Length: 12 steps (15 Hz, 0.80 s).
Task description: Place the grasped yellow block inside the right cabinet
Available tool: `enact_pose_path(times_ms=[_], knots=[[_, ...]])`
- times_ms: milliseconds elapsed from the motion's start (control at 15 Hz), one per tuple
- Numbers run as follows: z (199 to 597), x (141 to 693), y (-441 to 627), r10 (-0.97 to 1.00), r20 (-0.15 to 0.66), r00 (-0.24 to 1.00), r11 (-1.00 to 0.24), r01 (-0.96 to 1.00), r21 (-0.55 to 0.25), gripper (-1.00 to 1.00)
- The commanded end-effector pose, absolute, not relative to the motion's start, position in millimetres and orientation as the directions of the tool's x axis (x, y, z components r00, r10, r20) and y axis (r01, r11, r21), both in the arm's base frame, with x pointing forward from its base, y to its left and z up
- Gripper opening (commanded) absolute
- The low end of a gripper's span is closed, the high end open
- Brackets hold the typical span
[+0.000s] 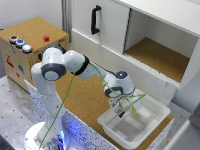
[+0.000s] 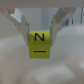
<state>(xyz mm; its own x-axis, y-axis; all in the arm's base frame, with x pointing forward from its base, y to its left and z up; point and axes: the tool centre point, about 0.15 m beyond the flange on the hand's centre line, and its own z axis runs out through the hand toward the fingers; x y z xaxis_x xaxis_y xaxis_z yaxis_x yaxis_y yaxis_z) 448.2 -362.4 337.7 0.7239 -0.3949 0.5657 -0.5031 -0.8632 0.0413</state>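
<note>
Matte yellow block (image 2: 40,44) (letter N), cube-shaped, pinched between jaws

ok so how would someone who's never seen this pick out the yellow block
Start at the white bin on the cork counter, at the exterior view's lower right. The gripper hangs over it, and the yellow block is pinched between its fingers. It is the only yellow cube, with black marks on its face, unlike the thin yellow-green cable along the arm.
</note>
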Motion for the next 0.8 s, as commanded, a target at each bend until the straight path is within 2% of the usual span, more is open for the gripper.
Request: enact_pose_path(times_ms=[0, 133, 467, 733], knots=[[427, 488, -343, -0.386, 0.599, 0.701, -0.877, -0.48, -0.004, -1.0], [447, 506, -342, -0.38, 0.602, 0.702, -0.882, -0.472, -0.006, -1.0], [506, 565, -341, -0.347, 0.639, 0.686, -0.931, -0.333, -0.148, -1.0], [521, 595, -324, -0.208, 0.597, 0.775, -0.967, -0.071, -0.244, -1.0]])
